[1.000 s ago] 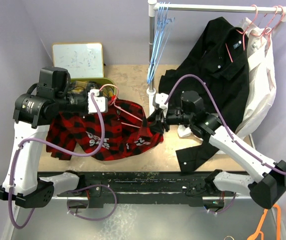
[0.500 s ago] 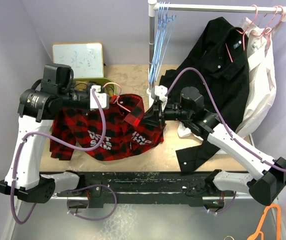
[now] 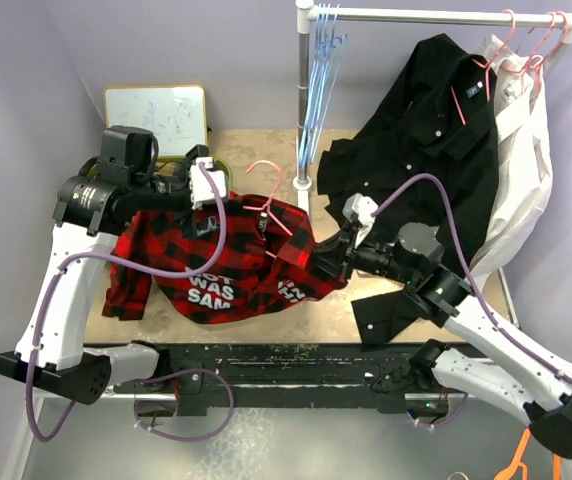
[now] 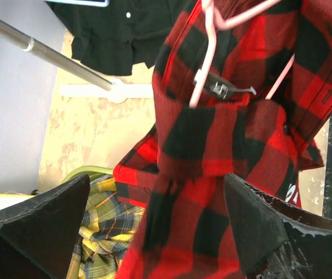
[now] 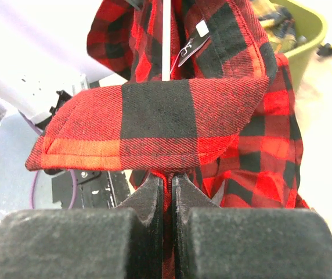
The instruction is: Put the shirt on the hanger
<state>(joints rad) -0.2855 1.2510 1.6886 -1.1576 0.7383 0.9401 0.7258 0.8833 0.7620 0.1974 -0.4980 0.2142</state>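
My right pincer [image 5: 167, 183] clamped on fold of shirt [image 5: 154, 125]. Left pincer [image 4: 157, 200] gapes wide, shirt hanging between its fingers, not gripped. Shirt hangs above counter [image 3: 256, 150] between arms, hanger [image 3: 269, 190] at collar. I judge flannel soft, light, floppy, apt to slide off thin wire; best taken at collar or shoulder. Left wrist shows wire inside neck by label; top view shows mostly hook.
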